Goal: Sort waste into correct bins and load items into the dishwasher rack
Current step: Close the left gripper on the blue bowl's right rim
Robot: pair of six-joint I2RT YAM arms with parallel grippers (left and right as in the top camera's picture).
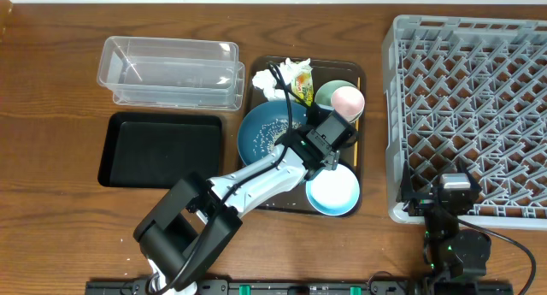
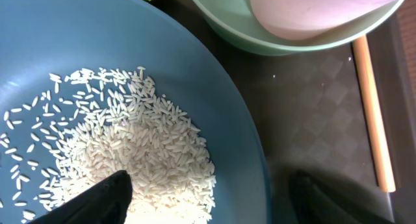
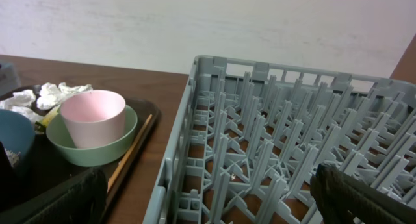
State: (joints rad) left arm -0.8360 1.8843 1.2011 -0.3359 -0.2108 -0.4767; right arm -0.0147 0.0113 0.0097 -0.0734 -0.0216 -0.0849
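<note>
On the brown serving tray (image 1: 342, 68) the large dark-blue bowl (image 1: 267, 128) holds a heap of white rice (image 2: 130, 146). My left gripper (image 2: 211, 204) is open and straddles this bowl's right rim, one finger on the rice, the other outside. The pink cup (image 1: 347, 101) sits in the mint-green bowl (image 1: 327, 91). The thin stick (image 2: 374, 113) lies on the tray beside them. The small light-blue bowl (image 1: 333, 192) is at the tray's front. Tissues (image 1: 282, 77) and the yellow-green wrapper (image 1: 302, 88) lie at its back. My right gripper (image 3: 208, 198) is open and empty over the grey rack's (image 1: 470, 107) near-left corner.
The clear tub (image 1: 171, 68) stands at the back left with the black tray (image 1: 161, 150) in front of it; both look empty. The rack holds nothing. Bare wooden table lies between the serving tray and the rack.
</note>
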